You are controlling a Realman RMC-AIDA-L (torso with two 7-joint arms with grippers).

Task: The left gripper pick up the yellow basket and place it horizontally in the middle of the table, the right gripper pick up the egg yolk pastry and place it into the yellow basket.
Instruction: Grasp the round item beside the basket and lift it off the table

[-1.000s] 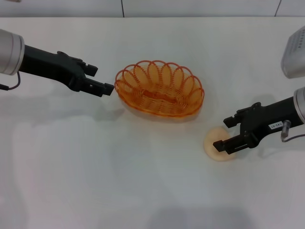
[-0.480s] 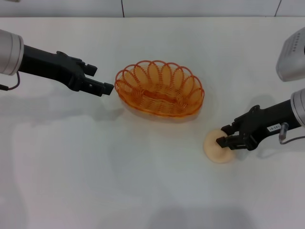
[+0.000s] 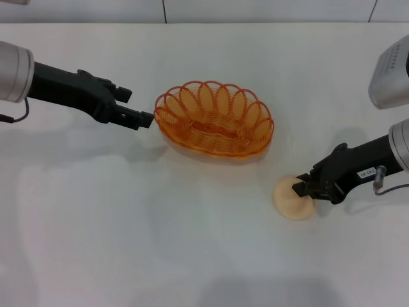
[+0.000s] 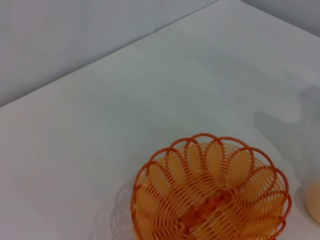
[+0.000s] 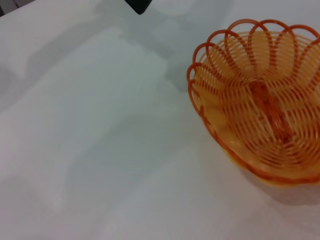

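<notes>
The yellow basket [image 3: 214, 118] lies lengthwise across the middle of the white table, empty. It also shows in the left wrist view [image 4: 210, 192] and the right wrist view [image 5: 260, 130]. My left gripper [image 3: 135, 107] is open and empty, just left of the basket's rim and apart from it. The egg yolk pastry [image 3: 287, 201] rests on the table to the front right of the basket. My right gripper [image 3: 301, 187] sits over the pastry's right edge with its fingers drawn together on it. The pastry's edge shows in the left wrist view [image 4: 315, 200].
A grey-white robot part [image 3: 391, 70] hangs over the table's far right. The table's back edge meets a wall at the top of the head view. The left gripper's black tip [image 5: 139, 5] shows in the right wrist view.
My right gripper's fingers, spread around the pastry a second ago, have closed onto its right edge. The pastry, basket and left arm have not moved.
</notes>
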